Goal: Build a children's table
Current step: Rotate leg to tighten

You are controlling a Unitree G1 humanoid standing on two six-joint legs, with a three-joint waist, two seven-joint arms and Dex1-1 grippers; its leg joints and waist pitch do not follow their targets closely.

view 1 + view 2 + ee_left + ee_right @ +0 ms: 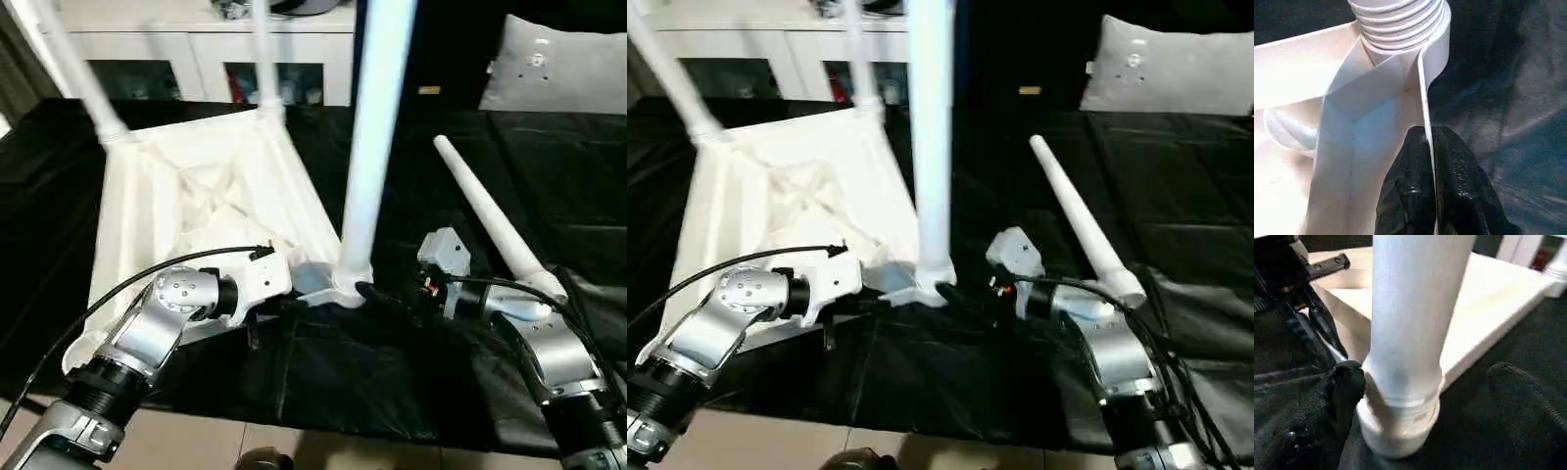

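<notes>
White plastic tabletop (pixel 196 196) lies upside down on the black cloth (pixel 392 372), ribbed side up; near corner socket (pixel 338 289) is my landmark.

Left gripper (pixel 1427 147) sits just left of that socket, fingers pressed together on the thin raised rim (pixel 1422 88), pinching it. Good anchor; keep that pinch so the top can't spin.

Right gripper (pixel 397 299) is just right of the socket, spread wide, nothing in it. One black finger (pixel 1347 382) appears to touch the socket collar; can't confirm contact.

Near leg (pixel 372 137) stands upright in the socket, threads (pixel 1396 19) visible at its base. Judgement: it's being seated or tightened. To do it well: close the right fingers low on the leg, close above the socket, turn about the leg's axis, no side load, or the thread could cross.

Loose leg (pixel 490 220) lies on the cloth right of the socket, beside the right arm. Mind it when swinging.

Beyond the socket, two more legs (pixel 83 73) stand at the far corners.
</notes>
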